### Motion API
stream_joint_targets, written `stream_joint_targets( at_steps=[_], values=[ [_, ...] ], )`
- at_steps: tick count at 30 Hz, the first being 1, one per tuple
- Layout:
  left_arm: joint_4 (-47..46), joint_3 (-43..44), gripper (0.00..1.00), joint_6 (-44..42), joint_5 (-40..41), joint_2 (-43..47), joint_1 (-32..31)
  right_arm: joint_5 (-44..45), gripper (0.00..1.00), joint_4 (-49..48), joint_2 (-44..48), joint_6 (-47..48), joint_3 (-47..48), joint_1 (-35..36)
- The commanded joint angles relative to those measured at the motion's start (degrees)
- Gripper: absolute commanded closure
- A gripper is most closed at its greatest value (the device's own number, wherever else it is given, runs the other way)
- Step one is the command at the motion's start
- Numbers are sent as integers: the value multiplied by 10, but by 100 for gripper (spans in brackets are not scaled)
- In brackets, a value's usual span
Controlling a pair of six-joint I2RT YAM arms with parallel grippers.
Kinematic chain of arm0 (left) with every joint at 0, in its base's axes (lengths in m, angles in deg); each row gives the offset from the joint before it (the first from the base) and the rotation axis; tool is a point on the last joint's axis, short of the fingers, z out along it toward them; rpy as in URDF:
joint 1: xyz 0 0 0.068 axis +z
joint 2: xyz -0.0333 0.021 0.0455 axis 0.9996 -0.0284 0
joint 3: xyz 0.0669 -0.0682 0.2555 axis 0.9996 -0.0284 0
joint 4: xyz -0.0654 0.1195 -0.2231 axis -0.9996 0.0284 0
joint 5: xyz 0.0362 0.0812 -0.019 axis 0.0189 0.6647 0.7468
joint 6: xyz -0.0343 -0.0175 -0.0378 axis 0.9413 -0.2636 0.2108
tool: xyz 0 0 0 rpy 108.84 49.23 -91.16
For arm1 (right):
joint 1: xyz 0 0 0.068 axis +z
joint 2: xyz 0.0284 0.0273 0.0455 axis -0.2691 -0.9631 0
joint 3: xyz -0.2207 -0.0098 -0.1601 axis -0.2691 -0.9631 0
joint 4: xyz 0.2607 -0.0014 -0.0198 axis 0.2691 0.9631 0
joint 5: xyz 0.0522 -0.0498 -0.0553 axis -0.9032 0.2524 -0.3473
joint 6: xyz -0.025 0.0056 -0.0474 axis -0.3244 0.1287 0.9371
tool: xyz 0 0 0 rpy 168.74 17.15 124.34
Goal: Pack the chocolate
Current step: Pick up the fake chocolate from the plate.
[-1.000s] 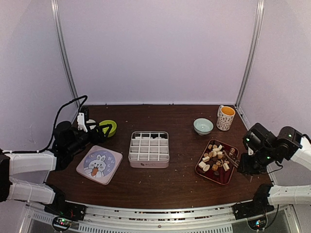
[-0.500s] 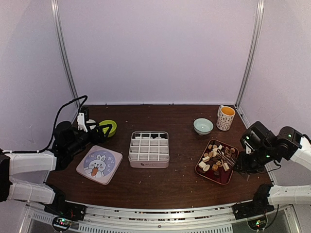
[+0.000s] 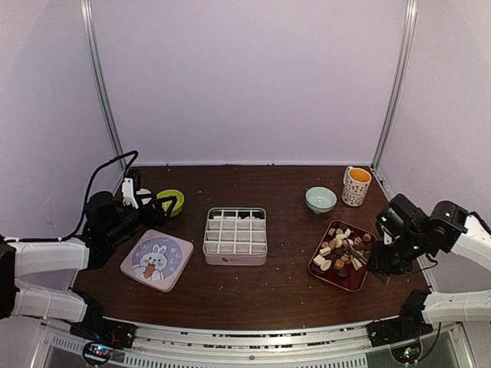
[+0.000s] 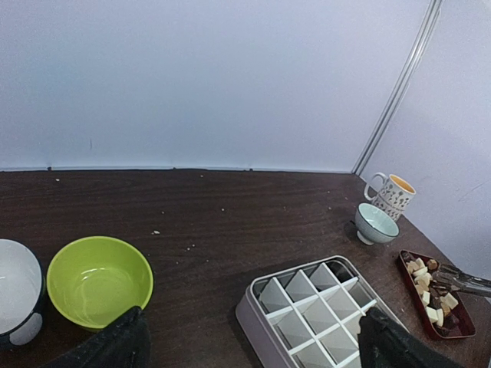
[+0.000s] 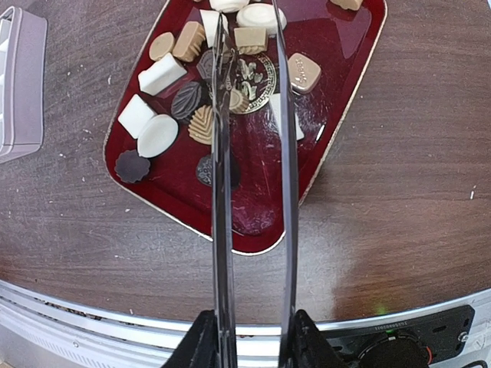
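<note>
We see the chocolate [image 5: 157, 135] lying in the red tray [image 5: 265, 195] at the right of the counter [image 3: 288, 285]. The right claw [image 5: 248, 27] hangs over it, its long metal prongs narrowly apart on either side of a tan piece, pinching nothing. The left claw [image 3: 149, 205] is spread wide, well apart from the tray.

From the right wrist, the red tray [image 5: 343, 123] loses its far rim past the top edge. The right tool's [image 5: 247, 19] long blades cover parts of several chocolate [image 5: 157, 134] pieces, and the divided box [image 5: 19, 84] is cut at the left. The left wrist view clips the white bowl [image 4: 15, 295] and shows only the left tool's [image 4: 252, 336] dark fingertips [image 4: 115, 345].
</note>
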Motion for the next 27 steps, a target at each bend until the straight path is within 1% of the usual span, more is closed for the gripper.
stream_joint_targets(
  at_steps=[1, 11, 21, 27],
  values=[
    [-22, 15, 3, -8, -7, -1, 3, 19, 71, -2, 8, 2, -6, -6],
    [-21, 15, 3, -8, -6, 0, 3, 4, 71, -32, 8, 2, -29, -12],
    [-22, 15, 3, -8, -6, -1, 3, -3, 79, -39, 15, 0, -30, -15],
    [-22, 15, 3, -8, -7, -3, 3, 4, 80, -25, 26, -3, -7, -16]
  ],
)
